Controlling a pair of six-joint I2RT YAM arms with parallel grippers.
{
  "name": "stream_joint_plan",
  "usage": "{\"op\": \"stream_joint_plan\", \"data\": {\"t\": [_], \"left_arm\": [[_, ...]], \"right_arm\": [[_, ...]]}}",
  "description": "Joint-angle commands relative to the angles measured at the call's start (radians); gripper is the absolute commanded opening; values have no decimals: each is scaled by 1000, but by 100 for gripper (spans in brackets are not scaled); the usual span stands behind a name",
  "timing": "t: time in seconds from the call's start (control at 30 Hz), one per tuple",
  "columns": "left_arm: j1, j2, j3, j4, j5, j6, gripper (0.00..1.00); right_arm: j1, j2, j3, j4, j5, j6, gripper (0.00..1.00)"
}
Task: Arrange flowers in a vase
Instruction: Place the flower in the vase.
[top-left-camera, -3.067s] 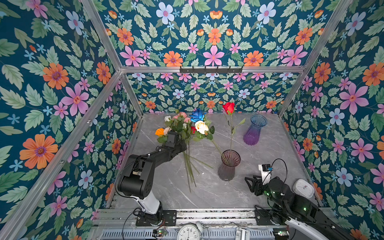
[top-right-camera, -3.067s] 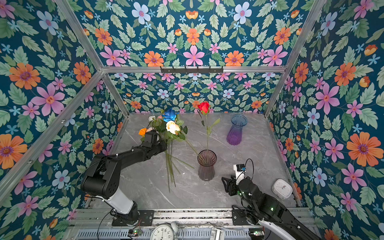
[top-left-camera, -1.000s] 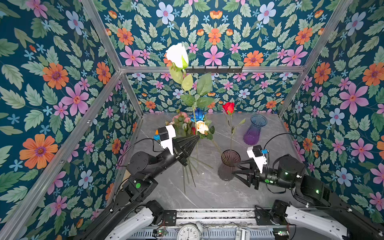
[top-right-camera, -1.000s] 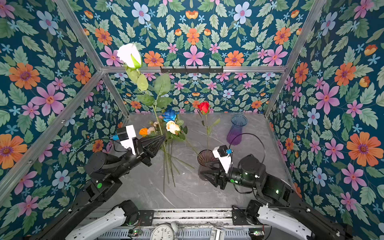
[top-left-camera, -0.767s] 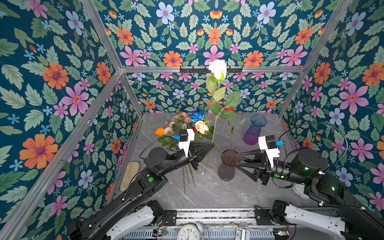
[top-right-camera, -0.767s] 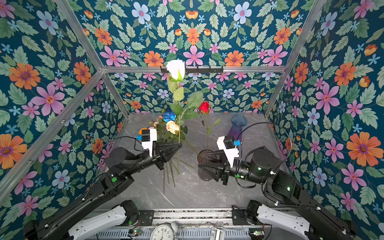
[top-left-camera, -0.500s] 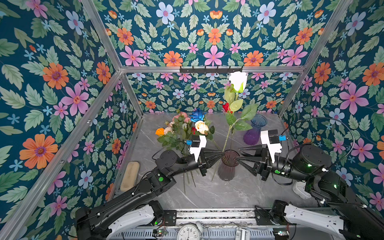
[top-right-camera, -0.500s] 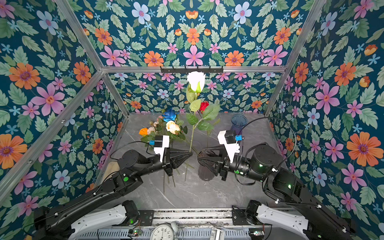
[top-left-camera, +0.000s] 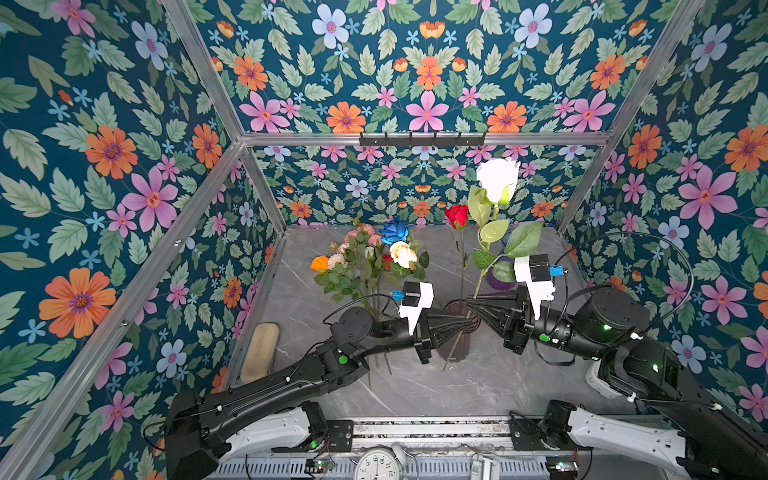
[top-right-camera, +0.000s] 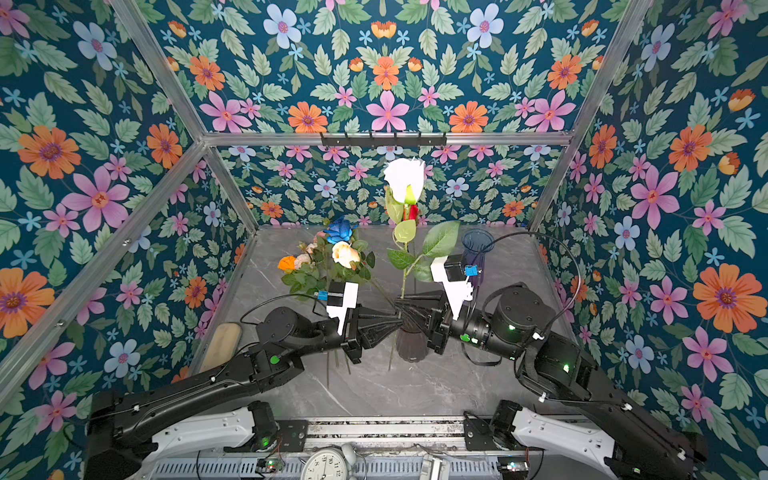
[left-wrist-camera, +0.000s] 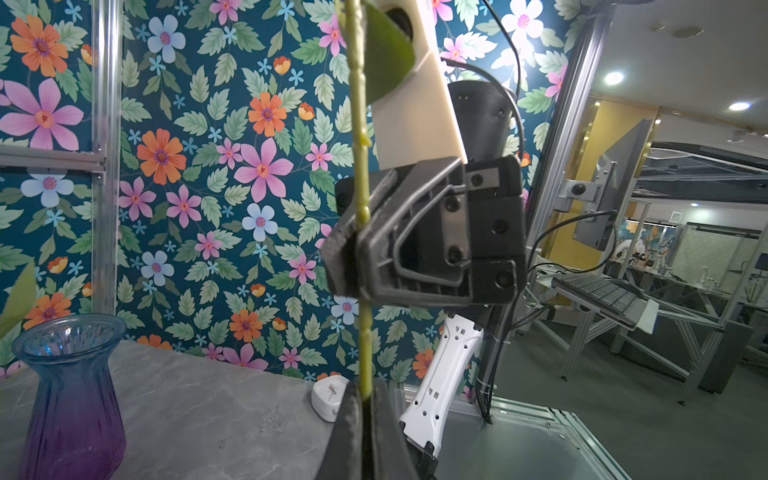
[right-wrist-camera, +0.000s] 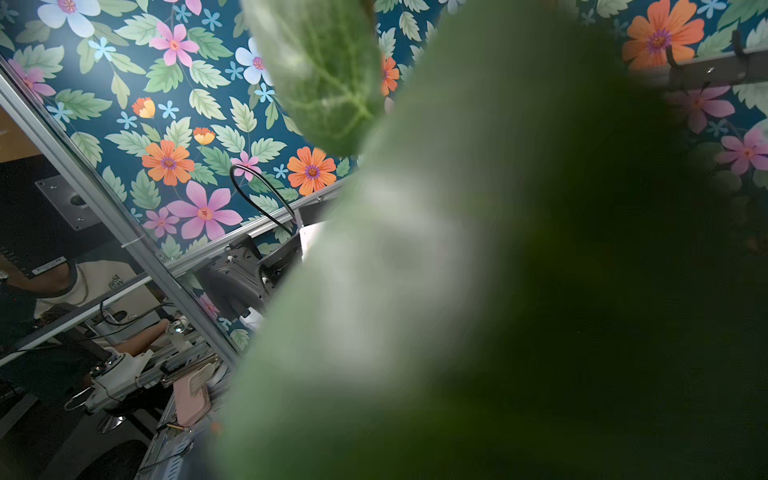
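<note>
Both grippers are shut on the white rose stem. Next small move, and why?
Probably open the left gripper: the right gripper is shut on the white rose higher up its stem, so the handover looks complete, and the dark vase stands close by for the right arm.

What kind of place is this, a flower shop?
Probably a robot lab, not a shop: the left arm and right arm grip a white rose in a metal-framed booth; a keyboard and monitor sit outside.

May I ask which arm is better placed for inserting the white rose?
Probably right: the right tool grips the white rose above the left tool, leaving more stem for the dark vase.
</note>
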Motion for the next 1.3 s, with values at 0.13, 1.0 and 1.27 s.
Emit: {"op": "stream_joint_plan", "data": {"t": [0.13, 1.0, 1.27], "left_arm": [[-2, -9, -14, 29, -31, 3, 19], [40, -417, -204, -667, -1117, -26, 100], [112, -357, -175, -735, -1037, -49, 100]], "right_arm": [[1, -14, -2, 45, 2, 10, 0], [-178, 214, 262, -140, 292, -260, 0], [-197, 227, 172, -101, 259, -202, 0]]}}
